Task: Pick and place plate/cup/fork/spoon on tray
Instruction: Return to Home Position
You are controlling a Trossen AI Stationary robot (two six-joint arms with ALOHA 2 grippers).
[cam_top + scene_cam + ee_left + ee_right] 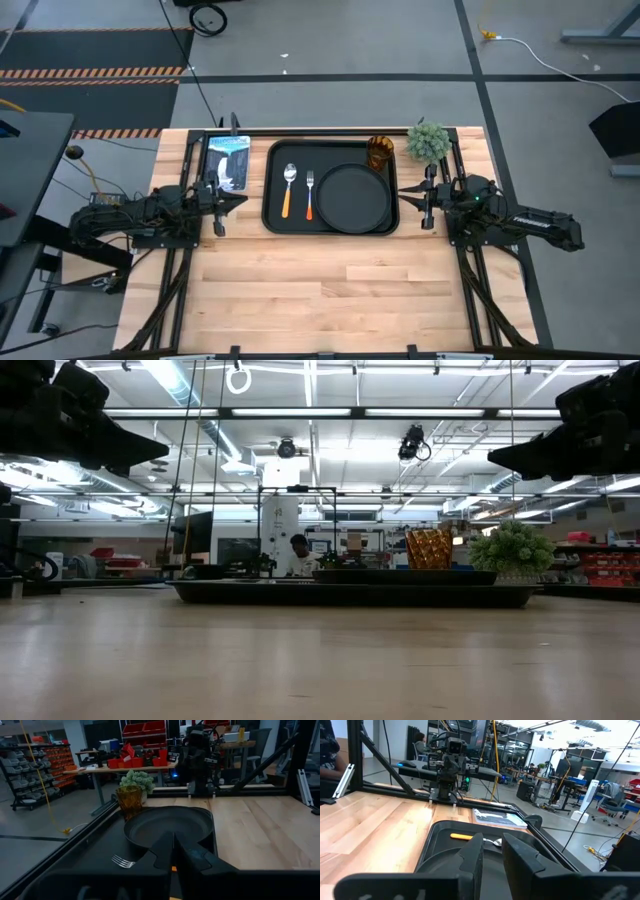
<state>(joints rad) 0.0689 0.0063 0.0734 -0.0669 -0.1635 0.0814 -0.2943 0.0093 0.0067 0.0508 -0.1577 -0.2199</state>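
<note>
Low view: tray [350, 594] rim hides the cutlery; only plate, cup [429, 548] and plant [512, 550] rise above it. Left gripper [226, 201] hovers just left of the tray, fingers closed, empty. Right gripper [416, 196] hovers at its right edge, fingers slightly parted, empty. On the tray: spoon [288, 188], fork [310, 193], plate [355, 197], cup at far right corner.

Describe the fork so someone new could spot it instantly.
Find the large black tray in the middle of the wooden table. Two utensils lie side by side in its left part. The fork is the one nearer the round black plate, tined, unlike the round-bowled spoon.
</note>
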